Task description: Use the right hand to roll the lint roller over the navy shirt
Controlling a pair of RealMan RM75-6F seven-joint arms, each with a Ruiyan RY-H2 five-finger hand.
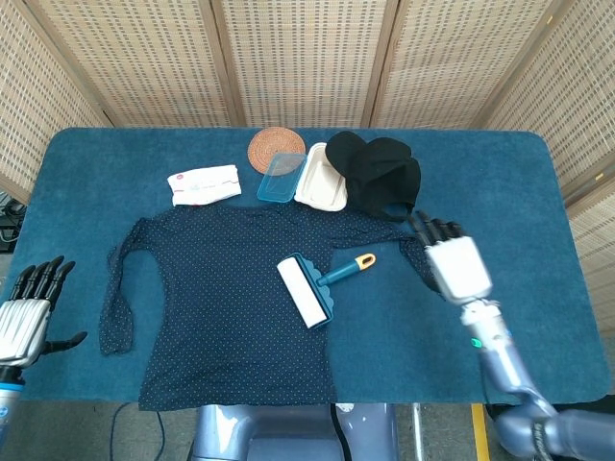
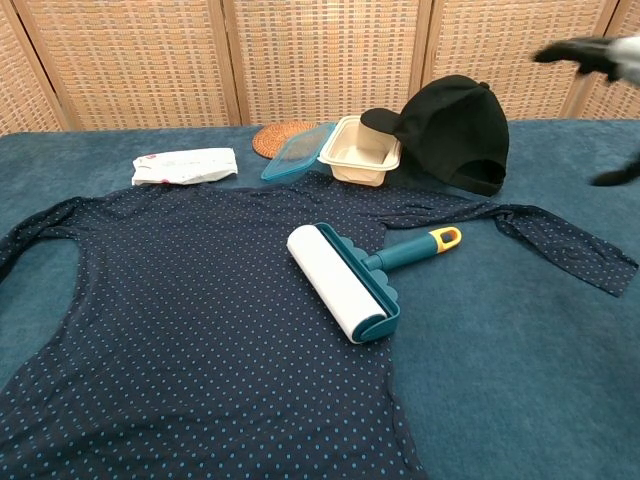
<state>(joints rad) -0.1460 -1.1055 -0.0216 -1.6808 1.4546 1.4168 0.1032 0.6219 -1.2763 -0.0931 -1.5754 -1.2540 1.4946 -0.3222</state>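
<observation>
— Lint roller (image 2: 345, 280): where is it lying?

— It is resting on the navy shirt (image 2: 190, 330), near the shirt's right edge, white roll on the dotted cloth, teal handle with a yellow tip pointing toward the right sleeve's cuff. Nothing is touching it.

— Is anything sitting in the containers?

— The cream tray (image 2: 360, 150) is showing a bare inside, as far as I can see. A clear blue lid (image 2: 298, 150) is leaning against it, partly over the round woven coaster (image 1: 276, 149).

— Any writing you are reading?

— The white packet (image 2: 185, 165) is carrying red print, too small to make out.

— Textures?

— The shirt is lying flat, sleeves spread, dark with small pale dots. The surface (image 1: 538, 211) is wearing a blue, towel-like cover.

— And the hands?

— The right robot hand (image 1: 454, 264) is hovering beside the shirt's sleeve, well apart from the roller, fingers spread and holding nothing. The left robot hand (image 1: 29, 312) is waiting at the surface's edge, fingers straight and apart, also holding nothing.
</observation>
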